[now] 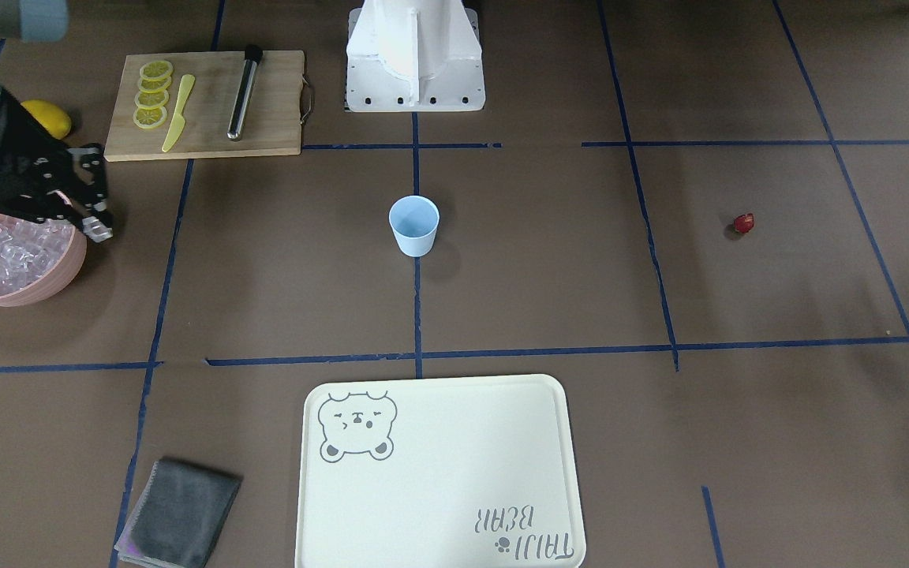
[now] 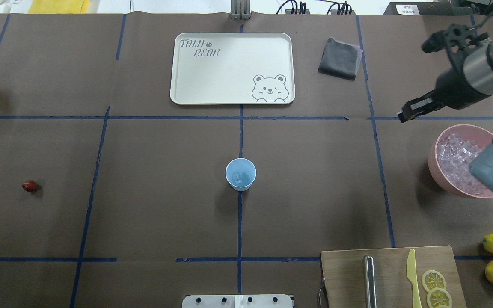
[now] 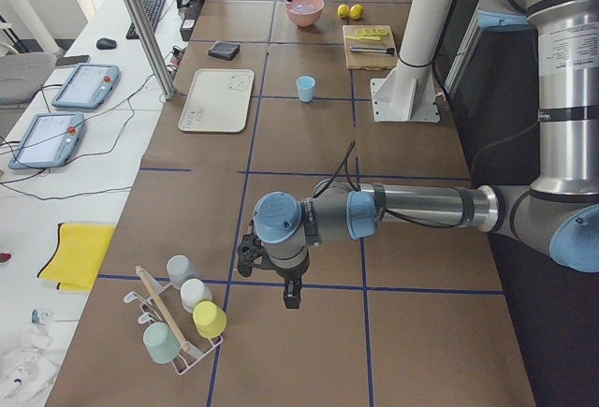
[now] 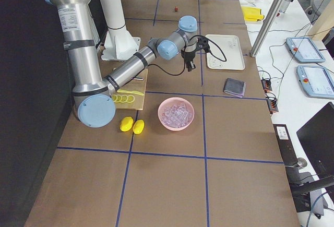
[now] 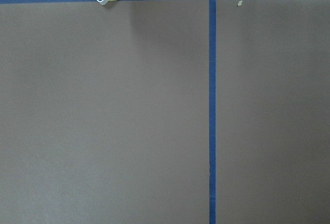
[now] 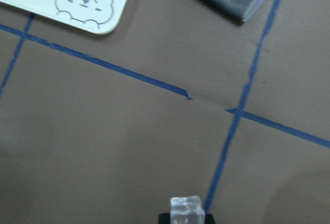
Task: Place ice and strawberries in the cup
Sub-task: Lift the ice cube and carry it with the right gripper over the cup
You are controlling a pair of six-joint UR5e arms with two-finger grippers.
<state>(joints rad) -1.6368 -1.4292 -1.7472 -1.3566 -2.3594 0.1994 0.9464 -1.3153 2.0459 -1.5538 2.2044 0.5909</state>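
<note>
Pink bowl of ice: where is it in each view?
Front-facing: pink bowl at left edge, mid-height.
Overhead: bowl at right edge, mid-height.
Exterior left: bowl top centre.
Exterior right: bowl at centre.
Left wrist: not in it.
Right wrist: not in it.
Shared landmark: the bear tray, absent only from left wrist.
</note>
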